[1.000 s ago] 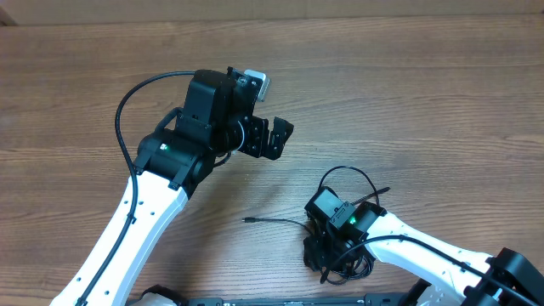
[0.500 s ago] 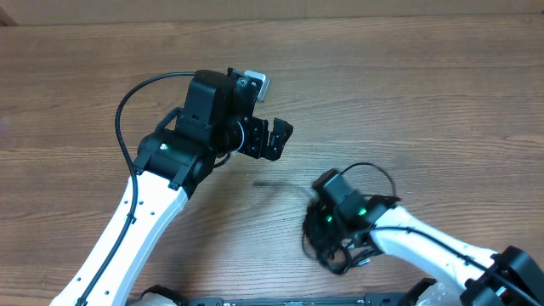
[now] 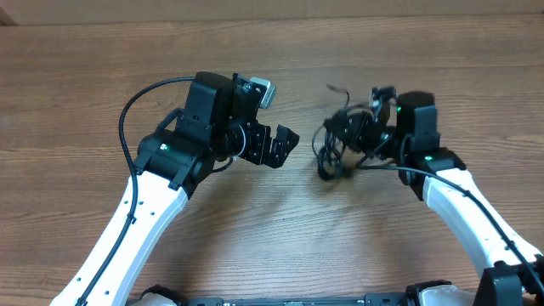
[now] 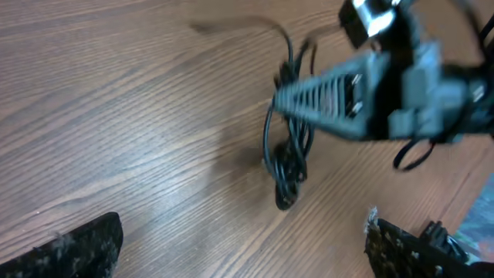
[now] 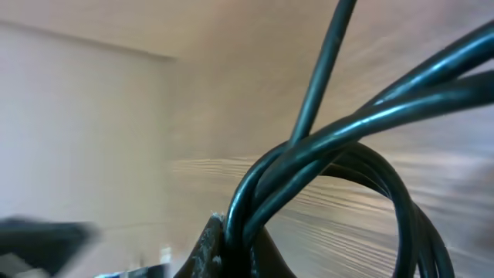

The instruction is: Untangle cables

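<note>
So the right gripper (image 3: 353, 134) just clamped shut on the cables (image 3: 330, 160) and hauled the whole clump from the near edge to the middle of the table (image 3: 255, 51). It's hanging there as one knotted black bundle of loops, nothing separated yet. Left gripper (image 3: 276, 146) hovers beside it, jaws spread.

Even bright light, wrist views motion-blurred

Wooden table (image 3: 76, 76) filled the frame, brown grain running left to right; paler tan strip (image 3: 357, 7) along top edge.
</note>
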